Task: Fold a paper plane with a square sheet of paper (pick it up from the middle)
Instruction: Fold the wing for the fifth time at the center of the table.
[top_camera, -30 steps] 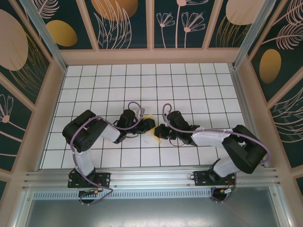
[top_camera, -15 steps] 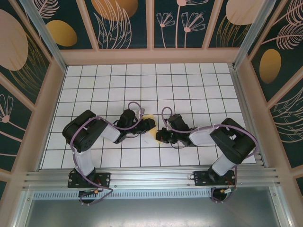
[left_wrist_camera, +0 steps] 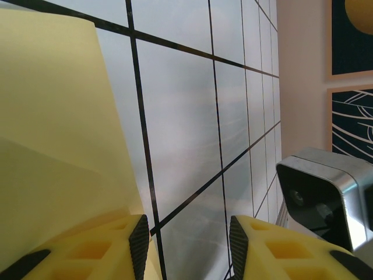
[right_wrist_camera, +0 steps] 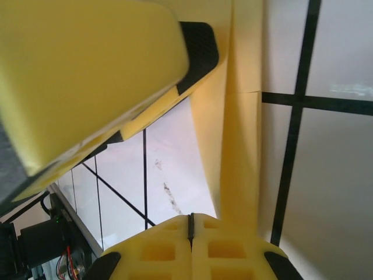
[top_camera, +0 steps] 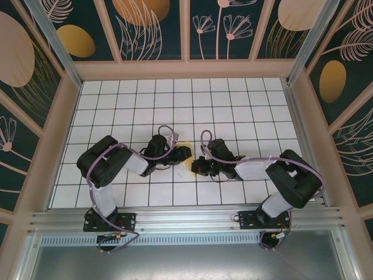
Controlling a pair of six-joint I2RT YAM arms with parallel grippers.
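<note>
Top external: the yellow paper (top_camera: 187, 166) lies on the gridded surface (top_camera: 116, 105), between the left pincer (top_camera: 184, 154) and the right pincer (top_camera: 198, 165).
Left wrist: the left pincer (left_wrist_camera: 186, 236) is spread, with the yellow paper (left_wrist_camera: 58, 116) at its left finger.
Right wrist: the right pincer (right_wrist_camera: 190, 224) is pressed together, with the folded yellow paper (right_wrist_camera: 239, 146) just beside it

Tabletop: white tiles (top_camera: 116, 111) were ruled by thin black grid lines and lay evenly lit.
Back wall: dark teal panels (top_camera: 154, 29) carried pale line-drawn flowers, leaves and orange ovals (rather like wallpaper).
Side walls: a left panel (top_camera: 23, 76) and a right panel (top_camera: 349, 93) wore the same print.
Frame: beige battens (top_camera: 186, 69) bordered the table and divided the panels.
Posts: aluminium profiles (top_camera: 55, 41) slanted at the back corners.
Near edge: an aluminium rail (top_camera: 186, 217) ran across, with grey sheet metal (top_camera: 186, 259) below it.
</note>
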